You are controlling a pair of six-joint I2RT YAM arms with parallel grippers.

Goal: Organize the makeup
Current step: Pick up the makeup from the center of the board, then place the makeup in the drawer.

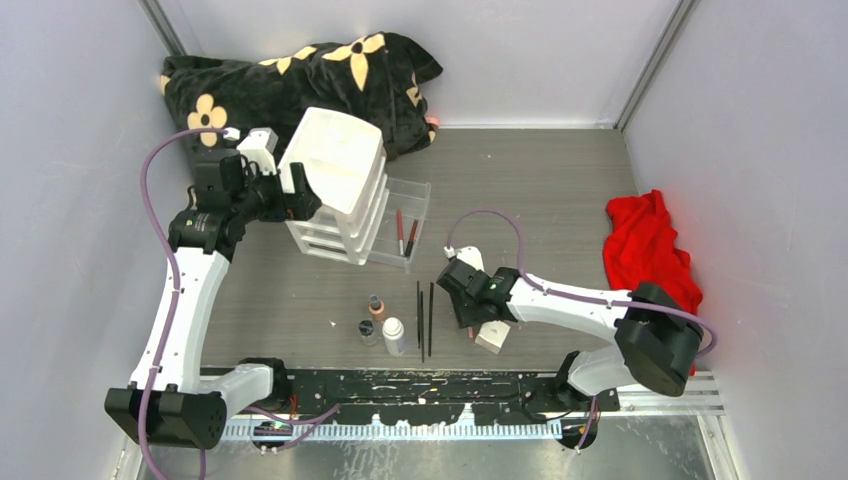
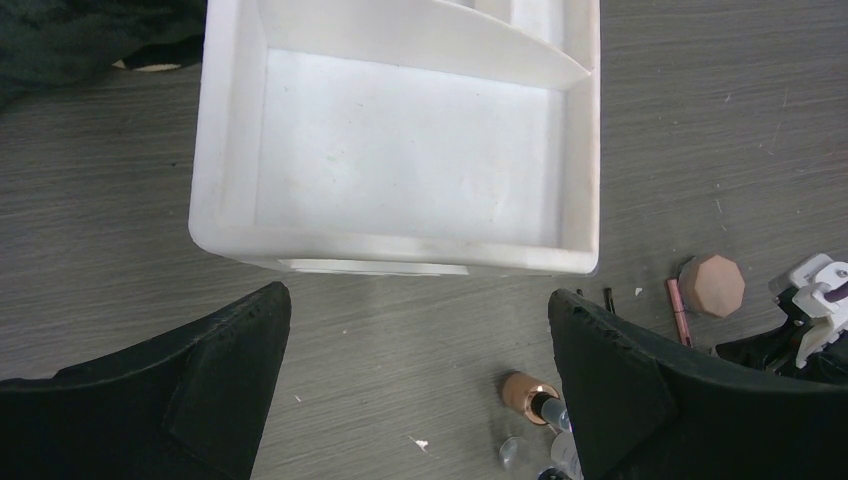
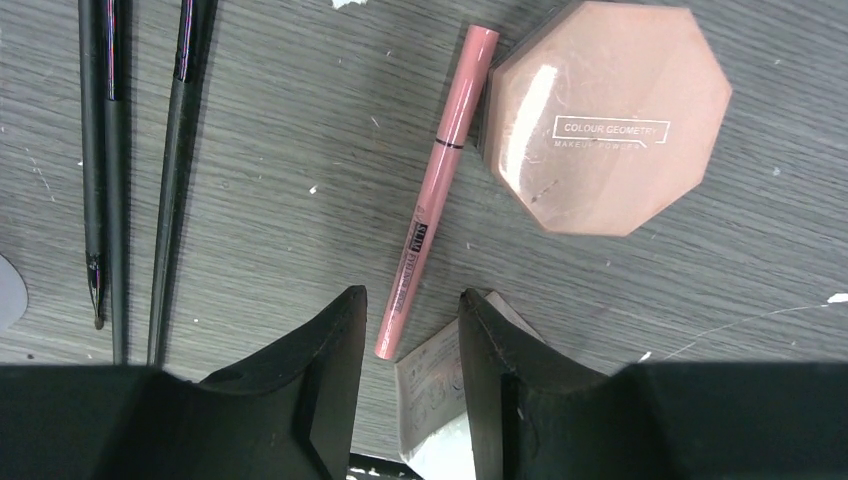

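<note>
Compact (image 3: 605, 115) lies beside pink stick (image 3: 430, 200); near it, right gripper (image 3: 410, 300) straddles the stick's end, narrowly parted, gripping nothing; left gripper (image 2: 418, 300), far from compact, gapes empty.

White drawer box (image 1: 335, 185) at back left of table, clear bottom drawer (image 1: 405, 225) pulled out. Red cloth (image 1: 645, 245) crumpled at right edge. Black flowered blanket (image 1: 300, 85) at back, touching box. Grey wood-grain table (image 1: 540, 190).
</note>
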